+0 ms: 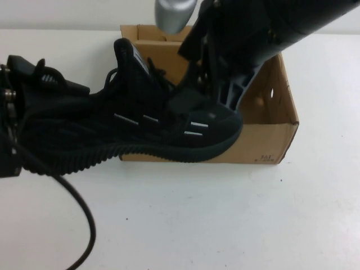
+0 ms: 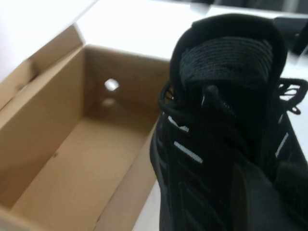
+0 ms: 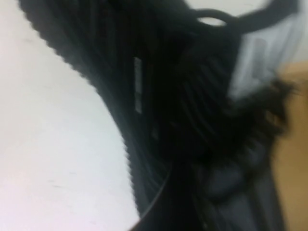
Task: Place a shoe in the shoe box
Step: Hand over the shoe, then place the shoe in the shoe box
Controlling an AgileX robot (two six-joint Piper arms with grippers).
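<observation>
Shoe (image 1: 140,126) held up at the near wall of the shoe box (image 1: 270,143), toe over the box's front edge.

Left end effector (image 1: 34,95) sits at the heel end on the left side of the counter (image 1: 225,219), fingers pressed together on the shoe's heel. Right end effector (image 1: 219,79) comes down from the upper right over the box with its fingers spread wide, hard by the toe; whether it touches the shoe I can't tell. The left wrist view shows the box's brown floor bare, one small hole in the far end wall. The shoe's ribbed sole runs along outside the box's near long wall. Open white counter lies in front and to the right, with a black cable (image 1: 84,225) looping at the front left.
</observation>
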